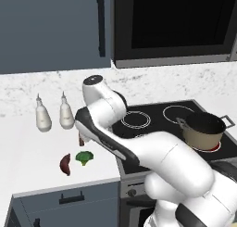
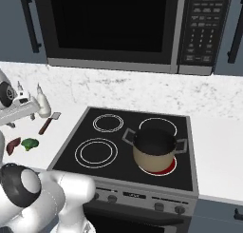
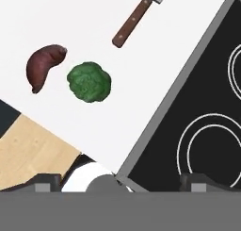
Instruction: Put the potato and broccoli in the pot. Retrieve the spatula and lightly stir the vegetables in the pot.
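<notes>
Left base view: potato [image 1: 65,164] and broccoli [image 1: 84,157] lie side by side on the white counter [image 1: 32,152] near its front edge, apart but close, potato on the left. Two white bottles [image 1: 54,113] stand further back by the wall. The arm [image 1: 152,152] crosses in front of the stove [image 1: 157,117]; a bit of the spatula [image 1: 81,140] handle peeks out under it. The pot [image 1: 204,130] sits on the front right burner, nothing visible inside. Right base view: pot [image 2: 154,149] on the same burner over a red ring, dark interior. Spatula [image 2: 49,123] lies on the counter just left of the stove, blade toward the wall. Potato [image 2: 13,145] and broccoli [image 2: 30,143] are in front of it near the counter edge. Hand view: gripper [image 3: 120,185] is above the counter edge beside the stove, jaws spread wide, nothing between them. Potato [image 3: 43,66] and broccoli [image 3: 89,81] are just beside each other, not touching; spatula [image 3: 137,18] lies beyond, blade cut off by the frame edge.
</notes>
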